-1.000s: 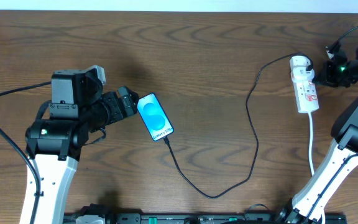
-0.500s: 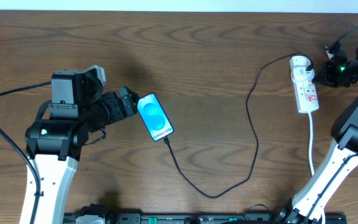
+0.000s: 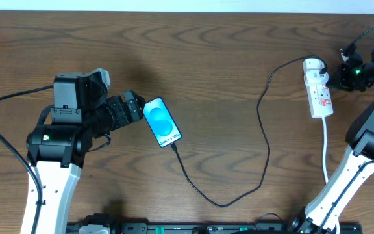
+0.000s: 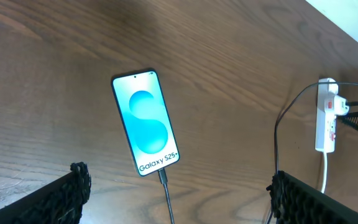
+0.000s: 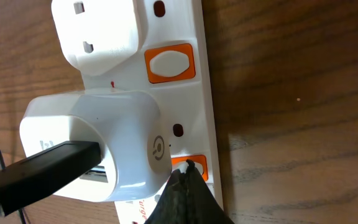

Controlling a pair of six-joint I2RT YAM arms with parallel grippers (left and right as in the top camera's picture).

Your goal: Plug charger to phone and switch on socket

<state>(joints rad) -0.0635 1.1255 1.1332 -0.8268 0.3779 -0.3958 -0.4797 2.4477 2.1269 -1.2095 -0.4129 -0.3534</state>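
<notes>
The phone [image 3: 162, 121] lies screen-up on the table, its blue-teal screen lit; it also shows in the left wrist view [image 4: 145, 121]. The charger [image 3: 265, 140], a thin black cable, is plugged into the phone's bottom edge [image 4: 162, 177] and loops across to a white adapter [image 5: 98, 146] seated in the socket [image 3: 320, 91]. My left gripper [image 3: 135, 109] is open and empty just left of the phone, its fingers [image 4: 73, 190] spread wide. My right gripper [image 5: 188, 171] is shut, its tip resting on the socket's orange switch [image 5: 199, 163] beside the adapter.
A second white plug [image 5: 101, 31] sits in the socket's end outlet, with another orange switch [image 5: 169, 62] next to it. The socket's thick white cord [image 3: 325, 146] runs toward the front edge past the right arm's base.
</notes>
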